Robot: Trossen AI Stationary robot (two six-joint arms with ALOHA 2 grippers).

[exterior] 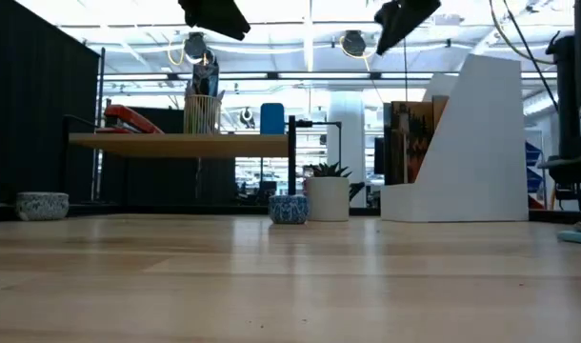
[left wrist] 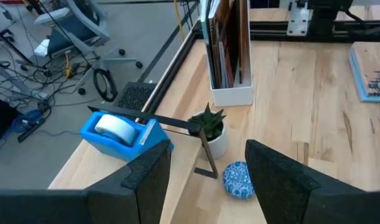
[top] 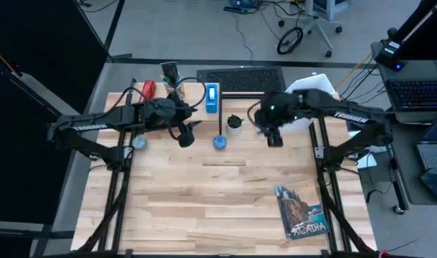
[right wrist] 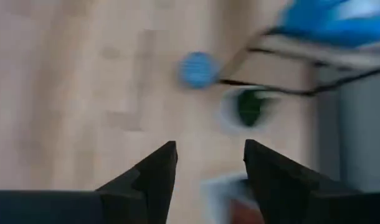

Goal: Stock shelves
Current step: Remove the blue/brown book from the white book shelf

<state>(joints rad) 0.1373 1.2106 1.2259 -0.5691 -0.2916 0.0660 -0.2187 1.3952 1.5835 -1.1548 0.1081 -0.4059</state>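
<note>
So the landmark here is the plank shelf (top: 177, 97), the low light-wood one on thin black legs at the back of the table (top: 226, 193). On top of it, going across: a red stapler (top: 148, 89) at its left end, a wire pen cup (top: 169, 74) near the middle, and a blue tape dispenser (top: 213, 98) at its right end. A speckled bowl (top: 139, 142) sits on the table in front of the shelf's left part.

The left claw (top: 185, 137) hangs in the air just in front of the shelf's right half, fingers spread wide with nothing between them. Right by the shelf's right front leg there's a small blue patterned bowl (top: 219, 142), and a little potted plant (top: 235, 122) in a white pot just beyond that same end.

The right claw (top: 273, 136) hovers further right of the shelf, past the plant, also wide apart and empty. Behind it stands the white file holder (exterior: 481, 143) with some books in it, well to the right of the shelf. A magazine (top: 300, 211) lies flat far out front and right.
</note>
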